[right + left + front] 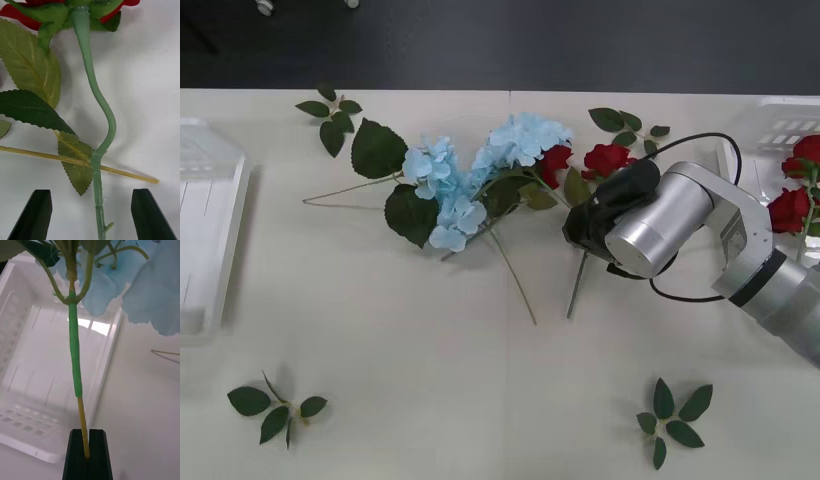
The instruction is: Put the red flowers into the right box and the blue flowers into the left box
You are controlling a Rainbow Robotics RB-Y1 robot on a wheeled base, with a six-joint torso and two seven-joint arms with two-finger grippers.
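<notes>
A cluster of artificial pale sky-blue hydrangea flowers is being held by its thin green-and-yellow stem between the pressed-together black fingers of the left gripper. The stem is being pinched at its yellow end, with the blooms hanging well beyond the fingertips. Past the held stem, the shallow white translucent plastic left box is being seen lying on the pale table, its slotted floor near the fingers.

On the other side, the right gripper is being held low over the table with its two black fingers spread apart. One deep-red artificial rose is lying straight ahead of the claw, and its curved green stem is running between the open fingertips without being touched by them. A thin yellow stem is crossing just beyond the fingers, beside toothed green leaves.

In the front view, the silver right arm is being reached in from the right, its gripper set just below two red roses at the table's middle. More pale blue hydrangeas with large dark leaves are lying just to the claw's left. Well behind the arm, two more red roses are resting in the white slotted right box. Loose green leaf sprigs are being left scattered around the table.
</notes>
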